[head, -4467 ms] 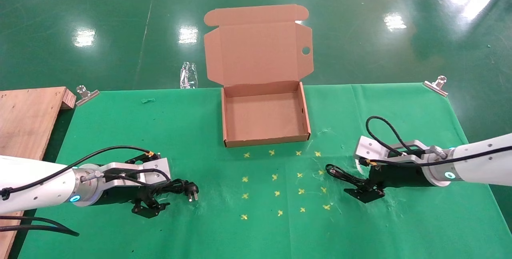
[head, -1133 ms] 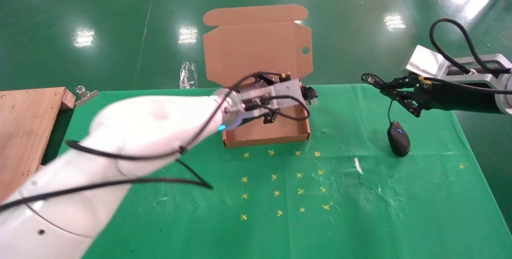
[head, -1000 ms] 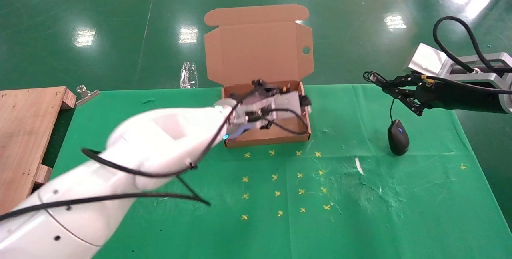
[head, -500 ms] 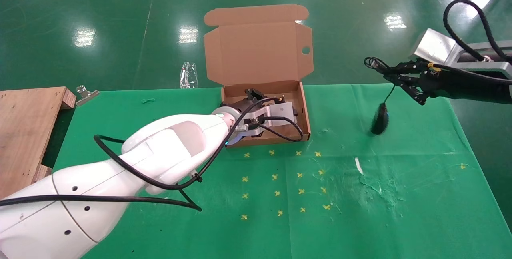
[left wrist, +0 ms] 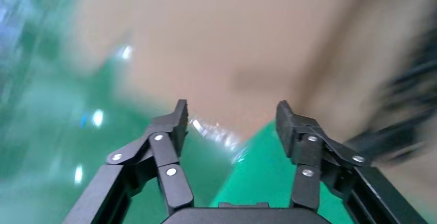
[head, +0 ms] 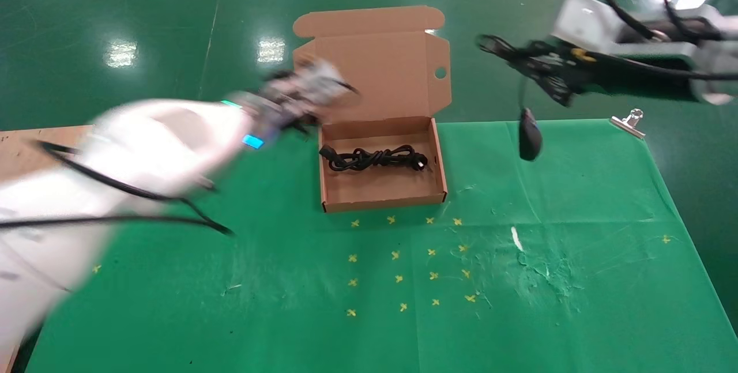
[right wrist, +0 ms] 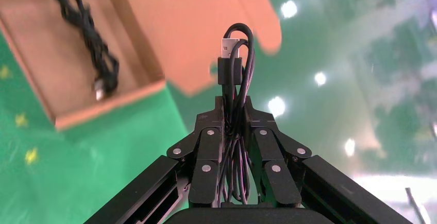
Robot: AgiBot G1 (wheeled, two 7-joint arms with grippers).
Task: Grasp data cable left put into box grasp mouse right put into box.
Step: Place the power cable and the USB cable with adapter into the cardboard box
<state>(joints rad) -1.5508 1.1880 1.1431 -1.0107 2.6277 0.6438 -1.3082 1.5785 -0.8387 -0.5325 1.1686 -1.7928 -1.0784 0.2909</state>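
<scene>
The box (head: 441, 161) stands open at the table's far middle, its lid (head: 369, 73) raised behind. The data cable (head: 373, 158) lies coiled inside the tray, free of any gripper, and also shows as the data cable (right wrist: 87, 33) in the box (right wrist: 46, 74). My left gripper (head: 311, 87) is blurred, up beside the lid's left edge; the left gripper (left wrist: 232, 123) is open and empty. My right gripper (head: 519, 61) is high to the right of the lid. The right gripper (right wrist: 235, 105) is shut on the mouse's bundled thin wire (right wrist: 230, 59). The mouse (head: 529, 139) dangles below it, above the cloth.
The green cloth carries yellow cross marks (head: 403, 263) and a white scuff (head: 515, 238) in front of the box. A metal clip (head: 628, 121) holds the far right corner. A wooden board (head: 46, 130) lies at the far left edge.
The left gripper let go of the data cable in the box and pulled up and left. The right gripper rose and moved left, lifting the mouse off the cloth by its wire.
</scene>
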